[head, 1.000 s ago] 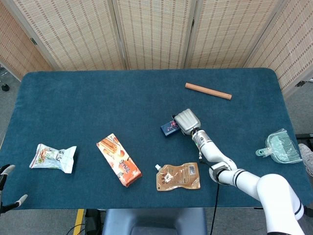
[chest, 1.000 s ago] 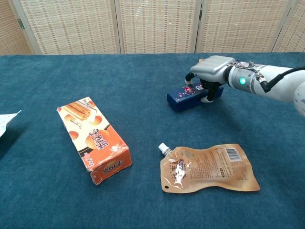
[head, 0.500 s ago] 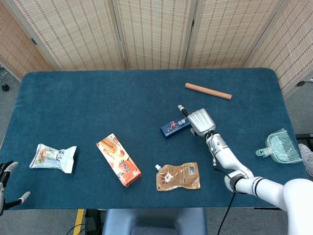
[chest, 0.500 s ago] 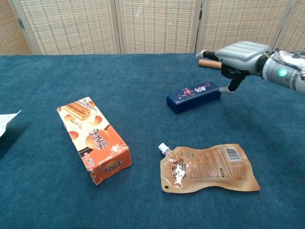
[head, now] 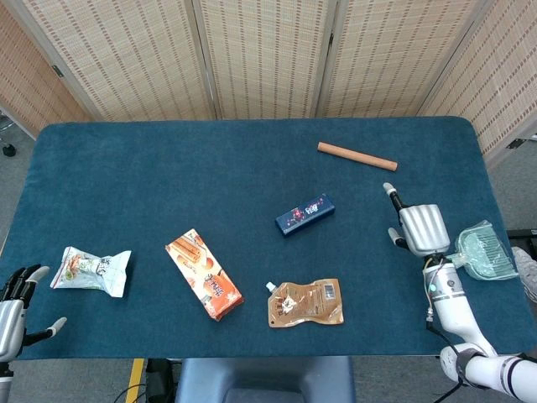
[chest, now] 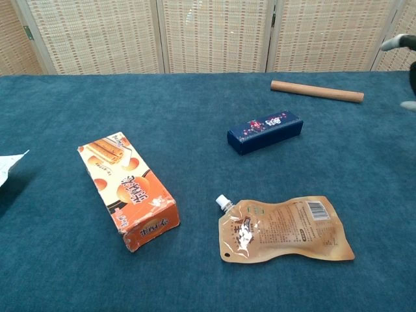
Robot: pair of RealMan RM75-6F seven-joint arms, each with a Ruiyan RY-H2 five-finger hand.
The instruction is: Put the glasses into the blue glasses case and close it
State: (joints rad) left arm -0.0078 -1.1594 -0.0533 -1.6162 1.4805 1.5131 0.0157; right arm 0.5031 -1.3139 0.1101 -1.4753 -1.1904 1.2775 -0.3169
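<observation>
Blue table; right hand raised, fingers spread.

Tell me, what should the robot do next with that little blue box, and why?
Probably nothing more than resting both arms: the small dark blue rectangular glasses case lies shut on the blue cloth table, no glasses are visible outside, and the right hand holds nothing, well clear of it.

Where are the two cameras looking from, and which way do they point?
Head view: sits high up and looks down on the whole blue table; the right hand with its arm and the left hand show.
Chest view: sits low at the table's near edge and looks across it toward the screens; only fingertips of the right hand show at the right edge.
Both show the blue glasses case, closed, and the orange box.
</observation>
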